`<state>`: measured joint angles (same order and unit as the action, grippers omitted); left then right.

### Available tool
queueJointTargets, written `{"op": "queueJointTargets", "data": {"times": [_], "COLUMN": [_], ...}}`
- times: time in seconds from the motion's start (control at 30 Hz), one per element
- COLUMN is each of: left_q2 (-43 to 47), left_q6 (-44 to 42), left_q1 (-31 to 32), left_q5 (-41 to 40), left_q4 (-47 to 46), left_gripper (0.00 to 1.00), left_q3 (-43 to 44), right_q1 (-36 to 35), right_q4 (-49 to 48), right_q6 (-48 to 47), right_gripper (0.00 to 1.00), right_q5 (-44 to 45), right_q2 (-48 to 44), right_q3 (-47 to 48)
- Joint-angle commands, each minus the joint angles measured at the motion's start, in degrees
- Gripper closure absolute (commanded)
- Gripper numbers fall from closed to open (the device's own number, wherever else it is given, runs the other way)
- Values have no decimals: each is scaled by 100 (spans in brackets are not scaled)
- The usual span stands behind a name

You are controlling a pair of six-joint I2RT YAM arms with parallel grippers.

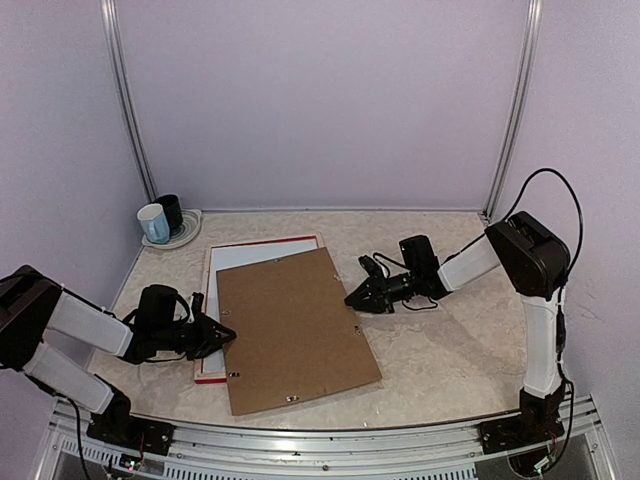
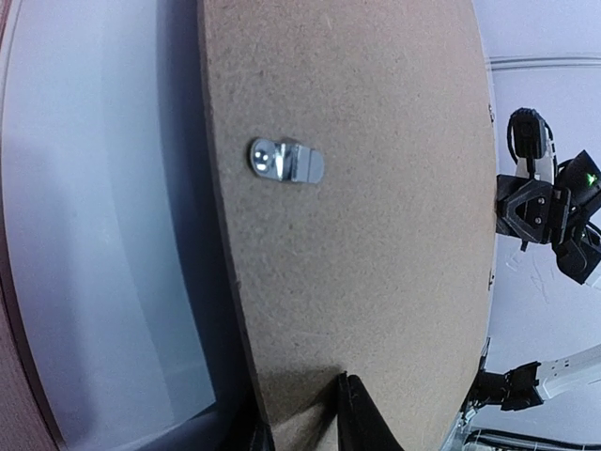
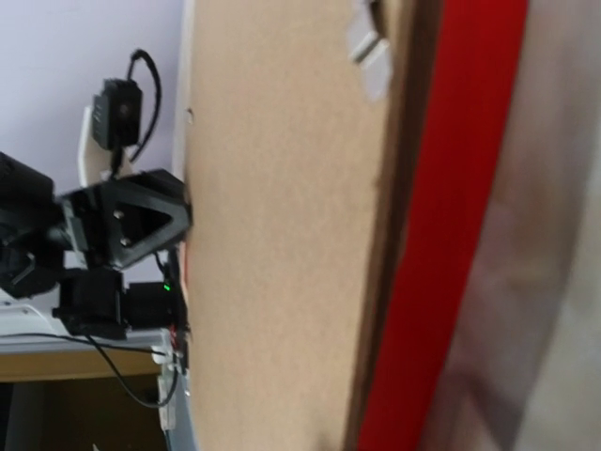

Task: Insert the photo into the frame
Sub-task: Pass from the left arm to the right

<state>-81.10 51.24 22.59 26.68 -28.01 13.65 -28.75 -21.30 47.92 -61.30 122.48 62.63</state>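
Pale tabletop point(image 1: 440, 350): left tool point(image 1: 228, 336) is part open by the seemingly stiff, light backing board point(image 1: 295, 330) at its nine-o'clock edge; right tool point(image 1: 358, 298) closure unclear.

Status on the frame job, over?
Left fingers part open at backing board, left edge. Right fingers at its right edge, grip unclear. Board lies askew over frame. Photo not visible.
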Motion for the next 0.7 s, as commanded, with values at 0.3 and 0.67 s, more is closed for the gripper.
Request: {"op": "queueJointTargets", "data": {"times": [0.3,0.67], "left_q2": [-39,-11], "left_q6": [-223,-222], "left_q1": [97,102], "left_q5": [-235,-229], "left_q4": [26,7], "left_gripper": [80,80], "left_q3": [41,32], "right_q1": [-369,-522], "right_q4": [-1618,-1008], "right_q6": [1046,614], "right_gripper": [76,74], "right_q5": [-920,-984], "right_q2": [-8,-121], "right_q3": [-322,-151]}}
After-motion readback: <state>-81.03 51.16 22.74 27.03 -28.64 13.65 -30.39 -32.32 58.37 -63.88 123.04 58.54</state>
